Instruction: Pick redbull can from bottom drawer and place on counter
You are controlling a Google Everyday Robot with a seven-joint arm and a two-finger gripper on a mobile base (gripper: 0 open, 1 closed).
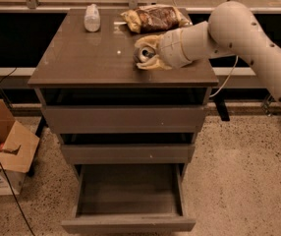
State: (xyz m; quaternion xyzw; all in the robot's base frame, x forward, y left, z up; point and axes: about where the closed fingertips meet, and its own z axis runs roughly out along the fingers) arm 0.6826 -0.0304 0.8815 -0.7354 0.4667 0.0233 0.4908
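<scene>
Currently, the gripper (147,53), opening around the redbull can (145,54), hangs low over the counter (81,58); the bottom drawer (128,224) stands open below.

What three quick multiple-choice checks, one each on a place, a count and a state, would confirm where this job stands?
1. Where is the slim dark metal drink can with the silver top?
A. Inside a sink
B. In the robot's hand, over the glossy grey-brown counter
C. On a wall shelf

2. How many drawers does the grey-brown cabinet have?
A. One
B. Five
C. Three

3. What state is the lowest, handle-less drawer in?
A. Pulled out, nothing visible inside
B. Pushed shut
C. Pulled out, packed with bottles

Answers:
1 B: the hand's fingers are opening around the can above the counter's right side.
2 C: three drawer fronts are stacked under the counter.
3 A: its bare tray floor shows.
</scene>
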